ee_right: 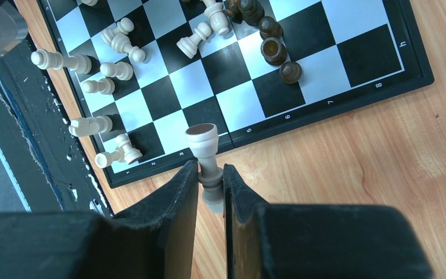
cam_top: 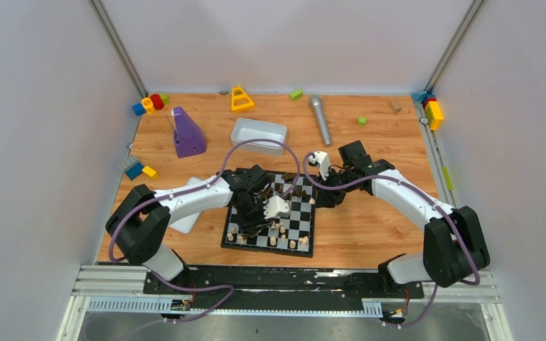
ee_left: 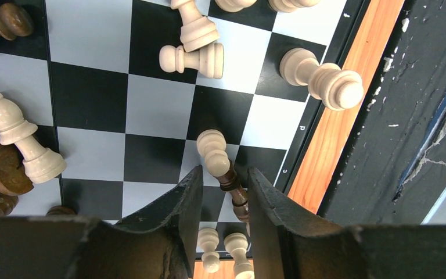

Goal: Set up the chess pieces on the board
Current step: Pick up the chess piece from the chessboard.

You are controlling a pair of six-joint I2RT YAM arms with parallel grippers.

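Hold the pale piece [ee_right: 204, 148] tight in the right gripper [ee_right: 210, 168], pinched at the board's [ee_right: 241, 104] edge. Set down slowly, straight up. Mind the left gripper [ee_left: 225, 174], half open around another piece [ee_left: 213, 148]; cannot tell if squeezing.

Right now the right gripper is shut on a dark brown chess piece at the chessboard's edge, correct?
Not quite. The right wrist view shows the right gripper shut on a pale beige chess piece, not a dark brown one; only its base disc is dark. It is at the edge of the chessboard, as you said.
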